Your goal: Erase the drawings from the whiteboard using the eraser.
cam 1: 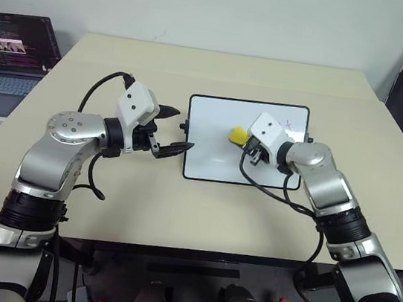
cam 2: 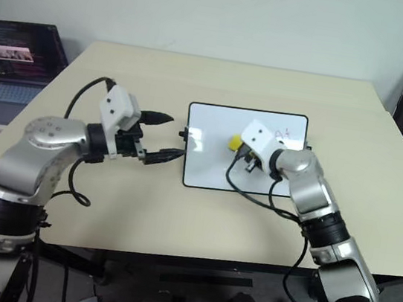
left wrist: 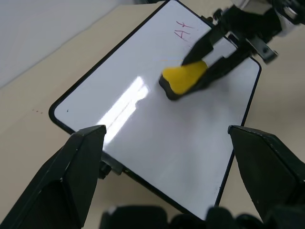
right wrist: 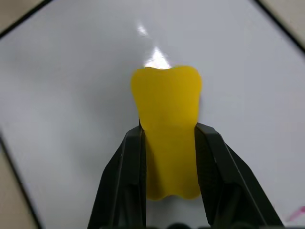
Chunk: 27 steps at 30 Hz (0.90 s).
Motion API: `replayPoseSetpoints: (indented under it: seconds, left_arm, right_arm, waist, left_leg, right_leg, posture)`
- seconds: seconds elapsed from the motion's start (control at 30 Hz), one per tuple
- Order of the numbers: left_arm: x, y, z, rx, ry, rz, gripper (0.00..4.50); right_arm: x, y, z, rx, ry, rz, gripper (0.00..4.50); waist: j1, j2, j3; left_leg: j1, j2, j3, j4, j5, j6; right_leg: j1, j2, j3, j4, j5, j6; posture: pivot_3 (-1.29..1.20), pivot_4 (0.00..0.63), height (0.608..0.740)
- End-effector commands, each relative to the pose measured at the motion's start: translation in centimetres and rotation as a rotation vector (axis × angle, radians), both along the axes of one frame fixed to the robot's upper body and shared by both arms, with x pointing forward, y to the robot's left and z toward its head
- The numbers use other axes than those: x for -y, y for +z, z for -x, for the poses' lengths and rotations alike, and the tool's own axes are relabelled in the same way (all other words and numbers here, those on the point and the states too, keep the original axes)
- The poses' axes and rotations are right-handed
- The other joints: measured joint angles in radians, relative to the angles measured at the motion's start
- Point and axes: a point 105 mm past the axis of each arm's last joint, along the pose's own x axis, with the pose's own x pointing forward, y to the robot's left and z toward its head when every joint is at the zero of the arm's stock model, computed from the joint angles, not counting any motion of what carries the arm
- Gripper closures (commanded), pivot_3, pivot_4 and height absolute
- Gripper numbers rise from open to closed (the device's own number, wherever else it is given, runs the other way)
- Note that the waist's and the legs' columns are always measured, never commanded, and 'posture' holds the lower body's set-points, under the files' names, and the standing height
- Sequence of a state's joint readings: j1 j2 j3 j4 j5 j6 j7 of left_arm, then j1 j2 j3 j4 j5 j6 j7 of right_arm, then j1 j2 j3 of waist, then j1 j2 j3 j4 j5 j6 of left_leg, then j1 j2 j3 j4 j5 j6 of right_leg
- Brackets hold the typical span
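**Eraser pressed to the board, 2 red marks left in sight**

My right pincer (right wrist: pixel 169 143) is clenched on the yellow eraser (right wrist: pixel 167 129), both black fingers (right wrist: pixel 126 176) squeezing its sides. The eraser's free end lies on the whiteboard (cam 1: pixel 208 159), near the middle of the glossy surface. The board rests flat on the beige worktop (cam 1: pixel 251 225). Red drawings (cam 2: pixel 282 134) reading roughly "A+" sit near the board's far right corner, just beyond my right wrist. My left pincer (cam 1: pixel 170 130) hangs released at the board's left short edge, its 2 fingers spread apart, 1 fingertip (cam 1: pixel 185 147) over the black frame. A laptop (cam 1: pixel 8 56) stands off to my left.
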State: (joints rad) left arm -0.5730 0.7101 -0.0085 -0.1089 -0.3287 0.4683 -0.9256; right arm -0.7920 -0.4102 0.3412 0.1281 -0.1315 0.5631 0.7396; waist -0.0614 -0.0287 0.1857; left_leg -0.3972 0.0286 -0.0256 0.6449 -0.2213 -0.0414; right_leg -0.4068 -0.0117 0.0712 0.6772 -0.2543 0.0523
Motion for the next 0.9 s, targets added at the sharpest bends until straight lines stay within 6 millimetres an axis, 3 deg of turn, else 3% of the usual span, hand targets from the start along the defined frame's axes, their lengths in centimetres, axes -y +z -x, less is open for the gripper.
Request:
replayPoseSetpoints:
  seconds: [0.03, 0.17, 0.23, 0.3, 0.37, 0.47, 0.67, 0.9]
  left_arm:
    - [0.3, 1.3, 0.0, 0.061, -0.012, 0.003, 0.0]
    - [0.7, 1.3, -0.2, 0.064, -0.014, 0.012, 0.0]
    - [0.8, 1.4, -0.2, 0.066, -0.019, 0.016, 0.0]
    - [0.7, 1.6, -0.1, 0.07, -0.022, 0.017, 0.0]
    - [0.2, 2.0, -0.2, 0.08, -0.015, 0.012, 0.0]
    - [-0.7, 2.5, -0.4, 0.095, 0.01, 0.011, 0.0]
    - [-1.4, 2.3, -0.6, 0.089, 0.022, 0.001, 0.0]
    - [-1.5, 1.9, -0.4, 0.069, 0.017, -0.014, 0.0]
  right_arm:
    - [0.2, -1.6, 0.8, -0.07, 0.006, 0.038, 3.46]
    - [0.5, -0.4, 0.7, -0.053, -0.009, -0.019, 3.46]
    - [0.3, 2.2, 1.4, -0.007, 0.063, -0.111, 3.46]
    - [0.5, 5.5, 3.4, 0.037, 0.189, -0.224, 3.46]
    - [2.2, 7.7, 5.0, 0.046, 0.231, -0.271, 3.46]
    - [6.3, 10.0, 5.7, 0.081, 0.149, -0.308, 3.47]
    - [14.4, 9.7, 6.6, 0.075, -0.08, -0.225, 3.48]
    - [18.1, 8.7, 6.7, 0.05, -0.195, -0.196, 3.48]
  waist:
    - [0.0, 0.0, 0.0]
    - [0.001, 0.0, 0.0]
    - [0.003, 0.0, 0.0]
    - [0.004, 0.0, 0.001]
    - [0.007, 0.0, 0.003]
    - [0.01, 0.0, 0.003]
    - [0.017, 0.0, 0.003]
    - [0.005, 0.0, 0.003]
  left_leg:
    - [0.0, 0.0, 0.0, 0.0, 0.0, 0.0]
    - [0.0, 0.0, 0.0, 0.0, 0.0, 0.0]
    - [-0.001, 0.0, 0.0, 0.0, 0.0, 0.0]
    - [-0.003, 0.0, 0.0, 0.0, 0.0, 0.0]
    - [-0.005, 0.0, -0.001, -0.001, 0.0, 0.0]
    - [-0.006, 0.0, -0.001, -0.002, -0.002, -0.002]
    - [-0.007, 0.0, 0.0, -0.006, -0.003, -0.002]
    - [-0.007, 0.0, 0.001, -0.006, -0.004, -0.002]
  right_leg:
    - [0.0, 0.0, 0.0, 0.0, 0.0, 0.0]
    - [0.0, 0.0, 0.0, 0.0, 0.0, 0.0]
    - [0.0, 0.0, 0.0, 0.0, 0.0, 0.0]
    - [-0.002, 0.0, 0.0, -0.001, 0.0, 0.0]
    - [-0.004, 0.0, -0.001, -0.003, -0.001, 0.0]
    - [-0.004, 0.0, -0.001, -0.005, -0.001, 0.001]
    - [-0.002, -0.001, -0.002, -0.015, -0.001, 0.001]
    - [-0.002, -0.001, -0.001, -0.015, -0.002, 0.002]
  posture:
    - [0.0, 0.15, 0.74]
    - [0.0, 0.15, 0.74]
    - [0.0, 0.15, 0.74]
    - [0.0, 0.15, 0.74]
    - [0.0, 0.15, 0.74]
    - [0.0, 0.15, 0.74]
    - [0.0, 0.15, 0.74]
    - [0.0, 0.15, 0.74]
